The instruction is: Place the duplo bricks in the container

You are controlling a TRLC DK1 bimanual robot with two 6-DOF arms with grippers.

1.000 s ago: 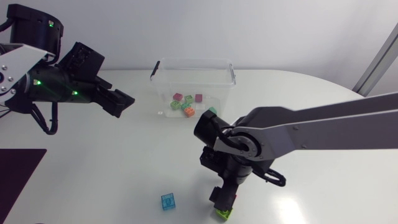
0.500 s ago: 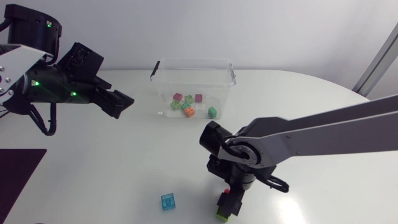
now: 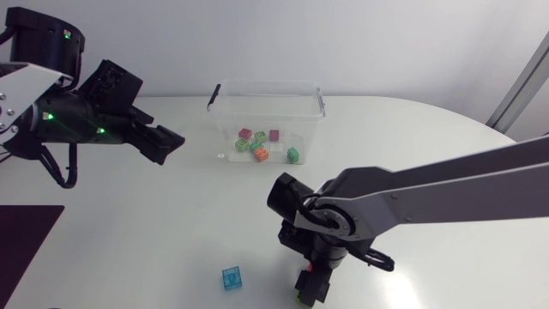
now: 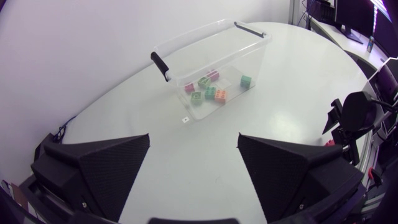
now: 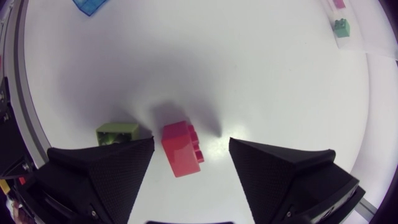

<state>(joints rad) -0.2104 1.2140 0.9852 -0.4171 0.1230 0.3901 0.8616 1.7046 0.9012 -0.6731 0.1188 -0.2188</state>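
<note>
A red duplo brick (image 5: 182, 148) lies on the table between the fingers of my right gripper (image 5: 191, 143), which stands open around it with a gap on one side. Just outside one finger sits a green brick (image 5: 117, 132). In the head view that gripper (image 3: 310, 287) points down near the table's front edge, and a blue brick (image 3: 232, 277) lies to its left. The clear container (image 3: 221, 93) at the back holds several small bricks (image 3: 257, 144). My left gripper (image 3: 167, 142) hangs open and empty to the left of the container (image 4: 163, 62).
The container has black handles at both ends (image 3: 322, 101). A dark mat (image 3: 21, 240) lies at the table's left edge. White tabletop (image 3: 171, 215) stretches between the container and the loose bricks.
My right arm has come down and nearer the front edge, bringing its gripper over the red brick. The left arm has not moved.
</note>
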